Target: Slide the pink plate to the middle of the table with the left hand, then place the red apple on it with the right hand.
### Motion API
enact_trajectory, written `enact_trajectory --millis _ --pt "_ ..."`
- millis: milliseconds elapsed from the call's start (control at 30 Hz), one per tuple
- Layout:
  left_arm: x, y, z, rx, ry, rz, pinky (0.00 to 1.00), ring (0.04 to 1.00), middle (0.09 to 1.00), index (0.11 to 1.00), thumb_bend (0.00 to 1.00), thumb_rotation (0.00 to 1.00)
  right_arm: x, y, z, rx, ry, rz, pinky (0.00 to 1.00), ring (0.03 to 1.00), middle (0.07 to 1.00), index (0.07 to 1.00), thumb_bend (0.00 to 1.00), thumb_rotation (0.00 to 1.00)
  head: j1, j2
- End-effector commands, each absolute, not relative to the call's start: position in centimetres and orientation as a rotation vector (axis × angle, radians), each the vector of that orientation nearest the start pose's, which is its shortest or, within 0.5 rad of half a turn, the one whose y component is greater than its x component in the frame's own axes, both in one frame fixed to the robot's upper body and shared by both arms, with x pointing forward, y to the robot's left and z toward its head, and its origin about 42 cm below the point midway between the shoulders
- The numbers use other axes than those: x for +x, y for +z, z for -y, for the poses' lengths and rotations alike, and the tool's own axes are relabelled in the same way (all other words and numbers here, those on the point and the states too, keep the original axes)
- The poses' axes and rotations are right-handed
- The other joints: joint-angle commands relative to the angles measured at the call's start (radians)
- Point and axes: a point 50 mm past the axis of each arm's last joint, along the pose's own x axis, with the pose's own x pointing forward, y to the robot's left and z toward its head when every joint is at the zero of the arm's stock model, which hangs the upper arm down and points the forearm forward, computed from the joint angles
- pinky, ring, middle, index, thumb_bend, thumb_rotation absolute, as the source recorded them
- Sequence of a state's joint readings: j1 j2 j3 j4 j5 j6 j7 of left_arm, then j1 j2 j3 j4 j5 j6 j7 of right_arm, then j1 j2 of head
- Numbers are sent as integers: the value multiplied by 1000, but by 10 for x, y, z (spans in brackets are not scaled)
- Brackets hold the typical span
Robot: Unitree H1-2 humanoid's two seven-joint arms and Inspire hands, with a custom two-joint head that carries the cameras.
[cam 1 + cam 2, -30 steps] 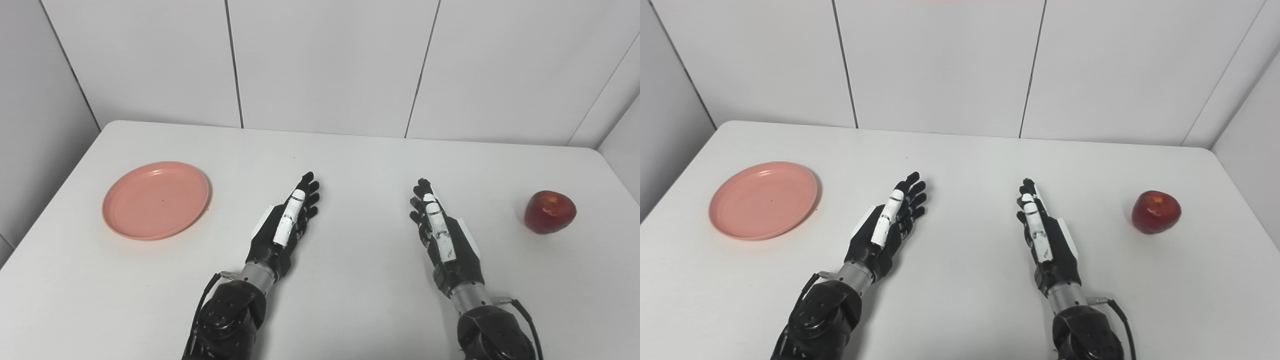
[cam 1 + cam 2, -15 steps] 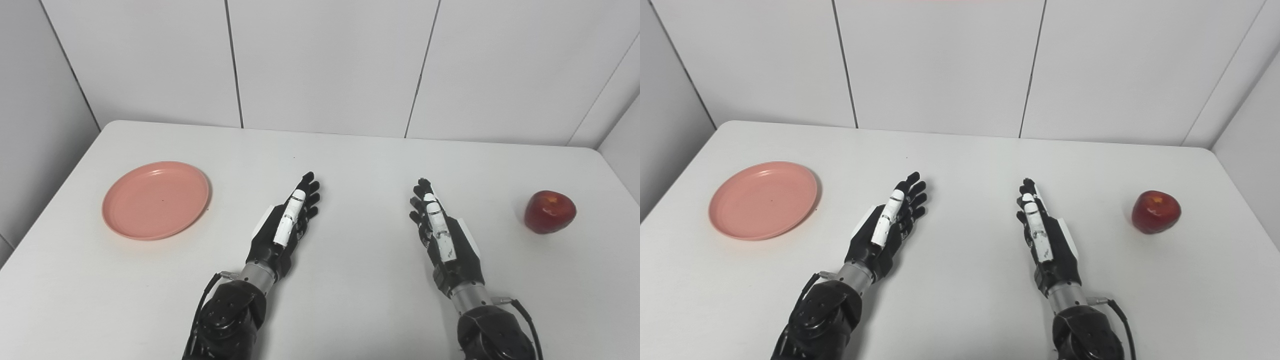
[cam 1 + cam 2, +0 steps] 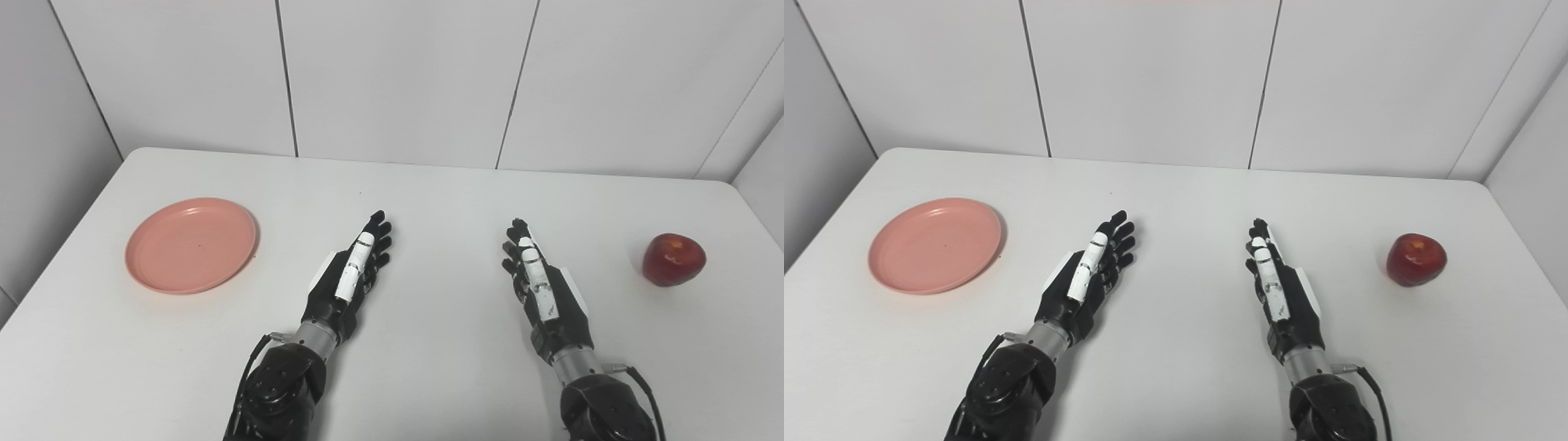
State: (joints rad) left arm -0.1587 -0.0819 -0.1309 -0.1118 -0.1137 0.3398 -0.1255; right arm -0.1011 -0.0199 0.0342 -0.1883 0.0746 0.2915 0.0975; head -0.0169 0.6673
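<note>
A round pink plate (image 3: 191,245) lies on the white table (image 3: 429,196) at the left side. A red apple (image 3: 674,259) stands near the table's right edge. My left hand (image 3: 352,275) rests near the middle of the table, open and empty, fingers straight and pointing away, well to the right of the plate. My right hand (image 3: 542,285) is also open and empty, fingers straight, a good way left of the apple. Both hands also show in the right eye view: left hand (image 3: 1087,275), right hand (image 3: 1280,288).
White panelled walls (image 3: 398,79) stand behind the table and at both sides. The table's far edge runs along the wall. Bare tabletop lies between my two hands and in front of them.
</note>
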Motion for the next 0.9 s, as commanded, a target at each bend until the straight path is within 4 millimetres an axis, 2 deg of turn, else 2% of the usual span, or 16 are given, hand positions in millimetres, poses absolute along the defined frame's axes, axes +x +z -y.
enact_trajectory --millis 0,200,367,467,567,633,867 --pt "327 170 -120 -175 -357 -8 1000 996 1000 1000 412 1000 316 173 190 54 184 70 1000 1000 1000 1000 149 1000 1 -2" --pt "328 168 -119 -175 -355 -6 1000 993 1000 999 410 1000 316 172 190 54 185 66 1000 1000 1000 1000 137 1000 20 -25" --pt "329 160 -112 -169 -353 -5 1000 986 1000 995 402 1000 315 167 197 28 186 66 1000 1000 1000 1000 135 1000 107 -73" --pt "330 156 -104 -170 -359 -10 1000 989 1000 1000 407 1000 315 163 204 39 190 68 1000 1000 1000 1000 133 1000 191 -115" --pt "330 152 -96 -170 -358 -18 999 991 1000 1000 417 1000 315 160 210 17 182 73 1000 996 1000 1000 123 1000 233 -137" --pt "331 150 -89 -162 -352 -19 996 986 1000 999 420 1000 315 157 215 8 174 69 1000 998 1000 1000 123 1000 287 -164" --pt "331 145 -77 -141 -340 -28 978 975 980 975 429 1000 317 154 222 6 191 83 1000 1000 1000 1000 106 1000 339 -192"
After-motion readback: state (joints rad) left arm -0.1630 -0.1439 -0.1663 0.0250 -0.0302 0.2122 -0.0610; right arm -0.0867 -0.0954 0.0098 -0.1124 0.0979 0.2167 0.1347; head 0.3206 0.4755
